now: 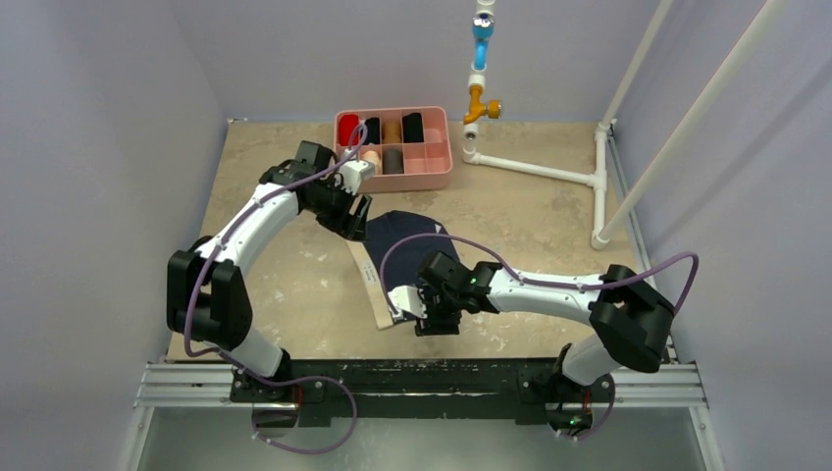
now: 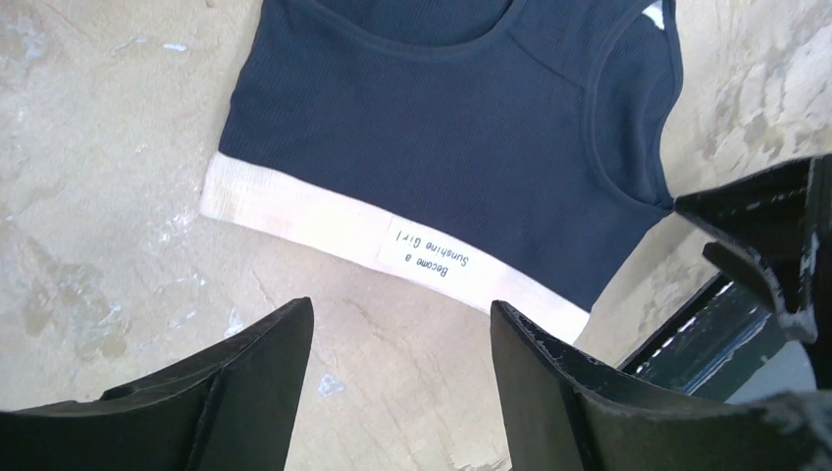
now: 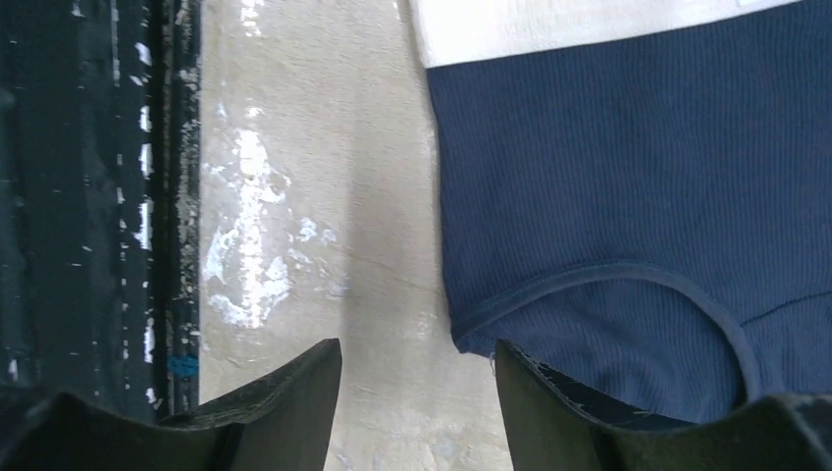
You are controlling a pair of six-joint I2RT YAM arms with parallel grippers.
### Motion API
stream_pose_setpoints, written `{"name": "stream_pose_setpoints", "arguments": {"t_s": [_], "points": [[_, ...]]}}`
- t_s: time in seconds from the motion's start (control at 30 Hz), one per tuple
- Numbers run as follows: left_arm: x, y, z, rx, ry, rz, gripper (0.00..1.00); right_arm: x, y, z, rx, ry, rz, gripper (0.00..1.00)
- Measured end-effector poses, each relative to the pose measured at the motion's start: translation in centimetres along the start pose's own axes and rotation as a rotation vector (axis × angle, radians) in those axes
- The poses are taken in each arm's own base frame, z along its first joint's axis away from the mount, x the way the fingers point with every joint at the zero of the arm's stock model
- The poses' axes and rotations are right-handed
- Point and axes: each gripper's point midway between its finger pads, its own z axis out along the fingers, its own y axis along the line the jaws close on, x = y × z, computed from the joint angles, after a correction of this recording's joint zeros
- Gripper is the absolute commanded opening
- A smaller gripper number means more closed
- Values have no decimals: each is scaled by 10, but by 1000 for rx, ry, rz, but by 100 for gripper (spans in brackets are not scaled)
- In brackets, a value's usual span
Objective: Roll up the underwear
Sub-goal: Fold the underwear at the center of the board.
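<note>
Surface, top view: I see a mottled beige table (image 1: 530, 211) walled in pale lilac, with a pink tray (image 1: 392, 183) of fabric rolls at its far edge.
Garment, top view: the underwear (image 1: 407, 240) lies flat mid-table between the arms, with its cream band (image 1: 371, 285) towards the left arm's side.
Arms, top view: the left gripper (image 1: 348, 214) hangs at the garment's far-left corner and the right gripper (image 1: 420, 316) at its near end.
Left wrist view: the left gripper (image 2: 400, 310) has its jaws apart over bare table, holding nothing. The band (image 2: 324, 221) lies just ahead of it.
Risk, left: if I close here, I think the jaws would meet on table short of the band and miss the cloth.
Right wrist view: the right gripper (image 3: 418, 345) is spread and empty. One finger overlaps the leg-hem corner of the underwear (image 3: 638, 196), and the other is over table near the dark rail (image 3: 88, 196).
Risk, right: I judge that a pinch on that corner alone would take one layer, so the cloth would drag and skew instead of rolling evenly.
Risk, both: if my two ends lift unevenly, the roll would probably come out loose and cone-shaped.
</note>
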Motion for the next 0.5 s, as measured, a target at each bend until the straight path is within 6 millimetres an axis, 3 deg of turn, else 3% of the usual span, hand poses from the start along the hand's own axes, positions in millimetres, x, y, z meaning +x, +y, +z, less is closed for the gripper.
{"name": "stream_pose_setpoints", "arguments": {"t_s": [0.23,0.5], "points": [[11,-1,-13,-36,-9,47,65,3,-16,-1,53,-8,23,52],[30,1,-10,-47,16,68,64,6,-19,7,50,1,33,43]]}}
